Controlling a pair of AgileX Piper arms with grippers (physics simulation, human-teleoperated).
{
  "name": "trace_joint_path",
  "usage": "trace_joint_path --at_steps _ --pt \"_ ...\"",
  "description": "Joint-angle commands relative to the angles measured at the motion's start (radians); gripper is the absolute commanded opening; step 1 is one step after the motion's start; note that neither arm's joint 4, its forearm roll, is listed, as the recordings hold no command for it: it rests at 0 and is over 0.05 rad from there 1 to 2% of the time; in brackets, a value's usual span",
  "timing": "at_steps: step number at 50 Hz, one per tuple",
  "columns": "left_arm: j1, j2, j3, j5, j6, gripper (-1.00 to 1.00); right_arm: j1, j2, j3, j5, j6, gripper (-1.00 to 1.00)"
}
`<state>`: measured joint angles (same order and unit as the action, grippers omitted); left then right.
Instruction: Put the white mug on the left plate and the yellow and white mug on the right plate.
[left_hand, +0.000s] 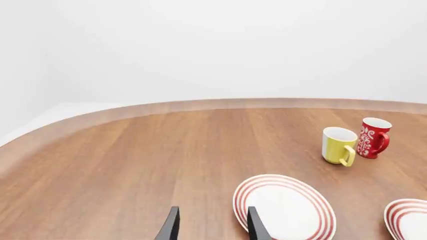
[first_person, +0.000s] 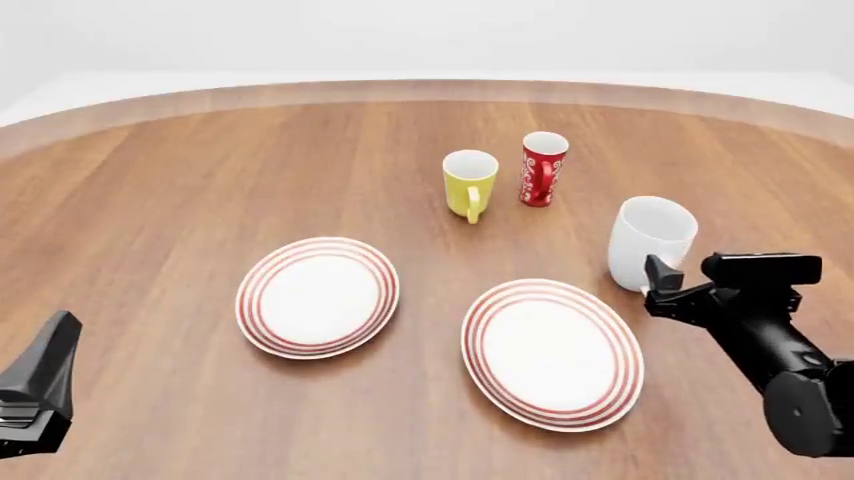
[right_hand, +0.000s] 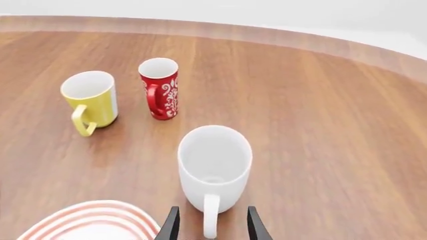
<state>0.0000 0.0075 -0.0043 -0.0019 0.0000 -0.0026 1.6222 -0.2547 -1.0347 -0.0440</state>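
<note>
The big white mug (first_person: 653, 240) is standing upright on the wood to the right of both plates, its handle (right_hand: 210, 215) facing back toward the arms' side. The small yellow mug (first_person: 470, 183), white inside, is sitting upright farther back near the middle, its handle turned toward the plates. The smaller-looking red-ringed plate (first_person: 318, 296) is lying flat on the left, nothing on it. The larger-looking red-ringed plate (first_person: 553, 352) is lying flat to the right and nearer, also bare, just beside the white mug.

White mug (right_hand: 213, 165), yellow mug (first_person: 469, 180) (white inside), red-ringed plates (first_person: 318, 296).
</note>
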Motion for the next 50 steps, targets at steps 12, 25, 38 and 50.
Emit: trace_joint_path --at_steps 12,25,38,50 --pt "0.000 0.000 0.000 0.000 0.000 1.00 0.006 0.139 -0.033 -0.052 0.013 1.00" --pt "0.000 0.000 0.000 0.000 0.000 1.00 0.019 0.185 -0.059 -0.058 0.016 1.00" --pt "0.000 0.000 0.000 0.000 0.000 1.00 0.024 0.179 -0.059 -0.058 0.023 -1.00" --pt "0.000 0.000 0.000 0.000 0.000 1.00 0.019 0.101 -0.039 -0.029 -0.001 -1.00"
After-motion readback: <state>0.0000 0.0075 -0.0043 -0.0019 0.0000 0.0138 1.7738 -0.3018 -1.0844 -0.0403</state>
